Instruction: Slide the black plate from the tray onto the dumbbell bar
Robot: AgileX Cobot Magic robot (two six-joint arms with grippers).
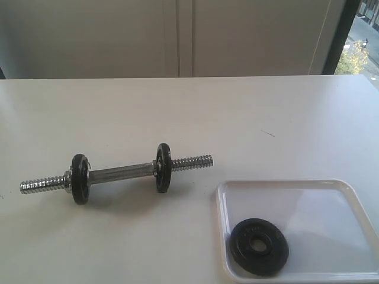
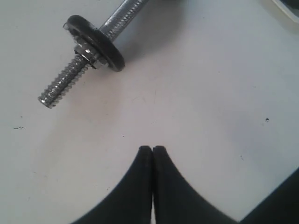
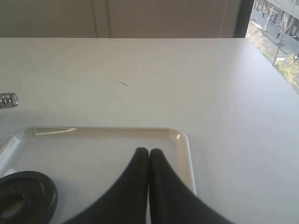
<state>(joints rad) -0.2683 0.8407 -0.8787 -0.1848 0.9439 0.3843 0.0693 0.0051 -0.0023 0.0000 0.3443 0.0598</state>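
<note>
Bare table [image 1: 260, 112] between dumbbell bar [image 1: 121, 173] and tray [image 1: 284, 182], threaded end [image 1: 192, 162] free (low tray lip)

Black plate [image 1: 259, 246]: matt, rough cast metal. Tray [image 1: 337, 195]: glossy smooth white plastic. Dumbbell bar [image 1: 118, 173]: shiny chromed metal, threaded ends; worktop [image 1: 177, 112]: smooth, matt white.
</note>
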